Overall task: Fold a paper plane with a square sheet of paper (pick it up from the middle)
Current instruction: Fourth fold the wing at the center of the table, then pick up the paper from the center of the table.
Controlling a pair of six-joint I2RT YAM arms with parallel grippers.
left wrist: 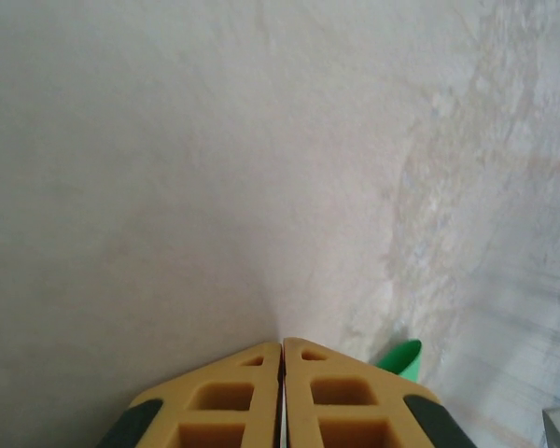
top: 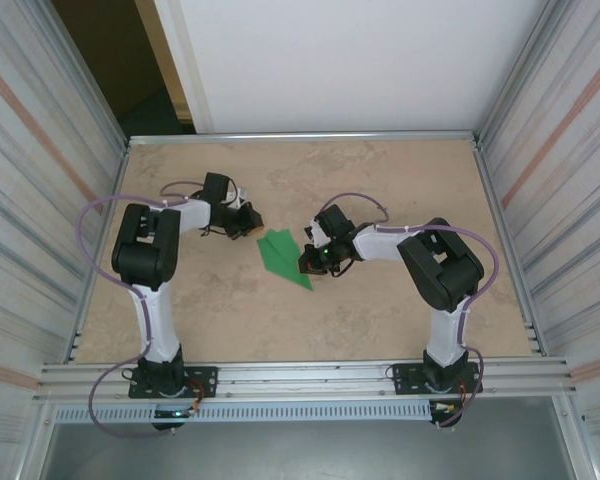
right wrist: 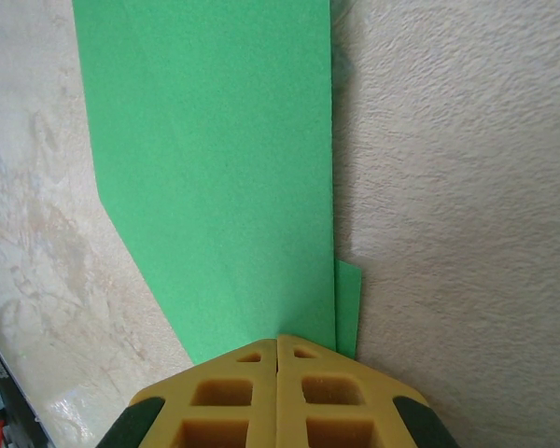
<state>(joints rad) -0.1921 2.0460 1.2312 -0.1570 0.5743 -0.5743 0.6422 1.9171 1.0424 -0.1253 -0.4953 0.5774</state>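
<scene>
The square sheet of paper lies folded into a slim, pointed, bright green dart, the paper plane (top: 283, 258), flat on the table's middle. In the right wrist view the paper plane (right wrist: 215, 168) stretches away from my right gripper (right wrist: 278, 338), with a narrow under-layer peeking out along its right edge. My right gripper (top: 308, 265) is shut, its tips resting on the plane's right edge near the pointed end. My left gripper (top: 252, 222) is nearly shut, with nothing between its fingers, just up-left of the plane's wide end. A green corner of the paper plane (left wrist: 399, 358) shows beside my left gripper (left wrist: 282, 343).
The beige marbled table (top: 400, 190) is framed by a metal rail (top: 300, 136) at the back and ribbed side walls (top: 50, 150). Both arm bases stand at the near edge (top: 300, 375).
</scene>
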